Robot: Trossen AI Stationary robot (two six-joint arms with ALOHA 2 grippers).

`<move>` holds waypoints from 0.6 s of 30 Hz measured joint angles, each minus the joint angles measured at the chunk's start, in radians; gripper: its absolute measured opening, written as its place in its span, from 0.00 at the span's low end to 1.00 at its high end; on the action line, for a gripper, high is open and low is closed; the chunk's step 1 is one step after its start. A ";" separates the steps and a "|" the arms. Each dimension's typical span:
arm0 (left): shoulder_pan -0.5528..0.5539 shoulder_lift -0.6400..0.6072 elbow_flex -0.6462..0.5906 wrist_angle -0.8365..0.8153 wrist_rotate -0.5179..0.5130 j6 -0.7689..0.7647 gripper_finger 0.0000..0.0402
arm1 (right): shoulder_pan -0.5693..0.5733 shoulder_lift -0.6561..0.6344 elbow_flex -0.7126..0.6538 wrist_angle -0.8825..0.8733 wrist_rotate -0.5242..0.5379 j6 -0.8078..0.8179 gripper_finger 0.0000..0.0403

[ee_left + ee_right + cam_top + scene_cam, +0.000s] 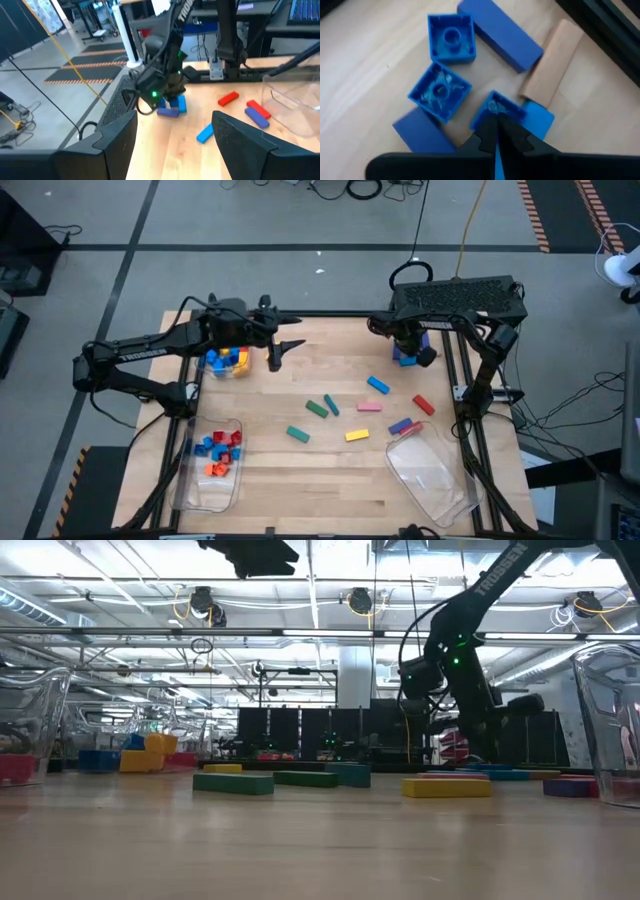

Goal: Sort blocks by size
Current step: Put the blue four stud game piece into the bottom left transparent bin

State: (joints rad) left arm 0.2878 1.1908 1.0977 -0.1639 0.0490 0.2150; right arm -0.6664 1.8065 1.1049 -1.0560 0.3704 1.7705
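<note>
Several blue blocks (440, 92) lie bunched at the table's far right (405, 358), three with their hollow undersides up. My right gripper (496, 120) points down over them, shut, its tips at one hollow blue block (495, 106). My left gripper (283, 350) hangs open and empty above the table's far left, beside a clear bin of blue and yellow blocks (226, 360). Loose blocks lie flat mid-table: blue (377, 385), red (423, 405), pink (369, 406), green (317, 408), yellow (357, 435). My right gripper comes from above with shut fingertips at the rim of an upturned blue block (506, 106), which rests on the table among the other blue ones. Whether the tips touch it I cannot tell.
A clear bin (210, 480) at the near left holds red, blue and orange blocks. Another clear bin (430, 475) lies at the near right. A tan bar (547, 65) lies beside the blue blocks. Bare wood shows along the table's near edge (320, 500).
</note>
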 joint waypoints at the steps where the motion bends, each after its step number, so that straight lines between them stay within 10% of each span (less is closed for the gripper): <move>1: 0.000 0.000 0.000 -0.010 0.000 0.000 0.64 | -0.005 0.000 0.000 0.003 0.005 -0.005 0.00; 18: 0.000 0.000 0.000 0.007 -0.001 0.001 0.64 | 0.098 0.031 0.008 0.063 -0.096 -0.185 0.00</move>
State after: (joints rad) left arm 0.2878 1.1908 1.0973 -0.1568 0.0479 0.2161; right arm -0.5684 1.8378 1.1128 -0.9934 0.2739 1.5852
